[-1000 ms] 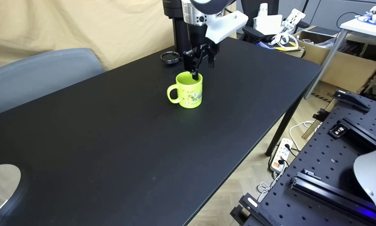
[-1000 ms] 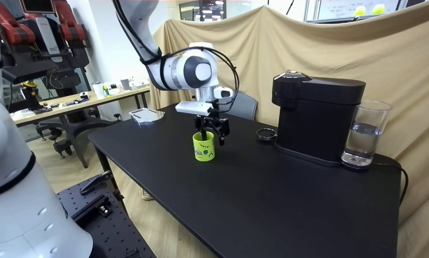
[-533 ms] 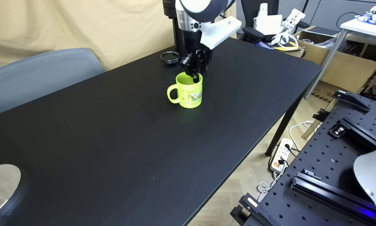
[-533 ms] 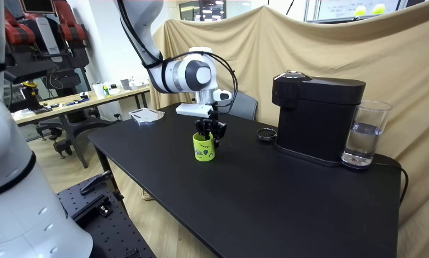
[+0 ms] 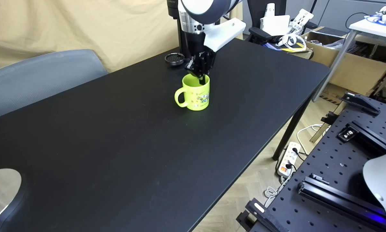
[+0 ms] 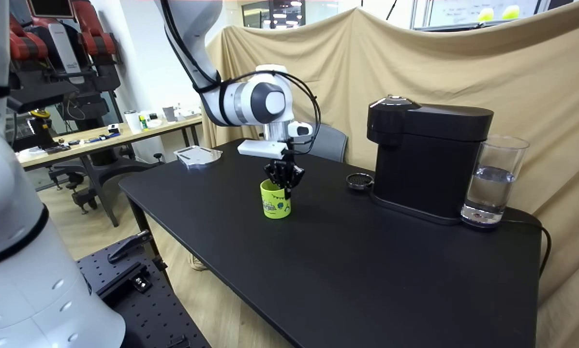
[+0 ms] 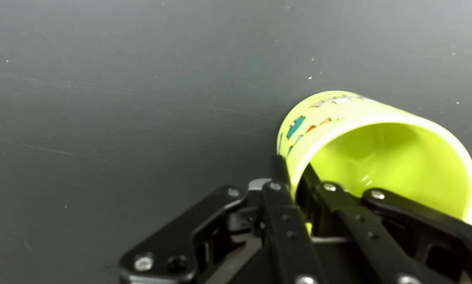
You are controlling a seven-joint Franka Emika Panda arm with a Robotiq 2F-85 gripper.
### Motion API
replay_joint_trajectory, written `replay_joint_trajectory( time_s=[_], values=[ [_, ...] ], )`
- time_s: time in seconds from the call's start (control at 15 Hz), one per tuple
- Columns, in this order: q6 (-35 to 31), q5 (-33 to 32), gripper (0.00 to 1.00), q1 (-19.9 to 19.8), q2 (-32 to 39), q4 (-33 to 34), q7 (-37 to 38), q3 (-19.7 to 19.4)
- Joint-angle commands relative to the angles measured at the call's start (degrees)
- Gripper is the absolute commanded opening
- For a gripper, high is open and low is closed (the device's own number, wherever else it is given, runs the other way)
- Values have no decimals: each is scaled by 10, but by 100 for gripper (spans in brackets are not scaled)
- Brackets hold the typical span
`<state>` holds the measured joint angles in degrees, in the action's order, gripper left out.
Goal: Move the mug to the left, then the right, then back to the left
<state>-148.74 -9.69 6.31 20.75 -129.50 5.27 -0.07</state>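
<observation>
The lime mug [image 5: 196, 96] stands upright on the black table [image 5: 109, 154], its loop handle [image 5: 180, 97] turned away from the gripper's side. Coloured cartoon prints show on its wall in both exterior views. Pinching the mug's rim from above is my gripper [image 7: 294, 167]: one finger lies along the outer wall, the other reaches inside the cup [image 7: 409, 165]. The wall fills the thin gap between them. In an exterior view the mug [image 6: 274, 203] sits below the gripper [image 6: 286, 189], whose fingers partly cover the rim.
A black coffee machine [image 6: 429, 159] with a water tank [image 6: 492, 183] stands at the back of the table. Its round drip grate [image 6: 360, 181] juts out near the mug. A grey chair [image 5: 44, 77] is behind the table, and a pale plate [image 6: 197, 155] lies at one end.
The fingers have come together and shut on the mug's wall. The gripper has lowered a little, and the mug has shifted and turned very slightly.
</observation>
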Motion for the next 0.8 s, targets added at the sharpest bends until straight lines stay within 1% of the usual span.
replay_joint_trajectory(
  time_s=[0.0,0.13,0.27,0.4,0.53,0.73],
  values=[
    [20,6,3,-1,2,12,-4,3],
    [37,9,3,0,7,26,7,0],
    [59,32,3,-13,13,48,-2,3],
    [76,44,3,-21,22,72,2,-4],
    [81,52,3,-30,30,94,6,-12],
    [65,73,3,-46,44,115,12,-17]
  ],
)
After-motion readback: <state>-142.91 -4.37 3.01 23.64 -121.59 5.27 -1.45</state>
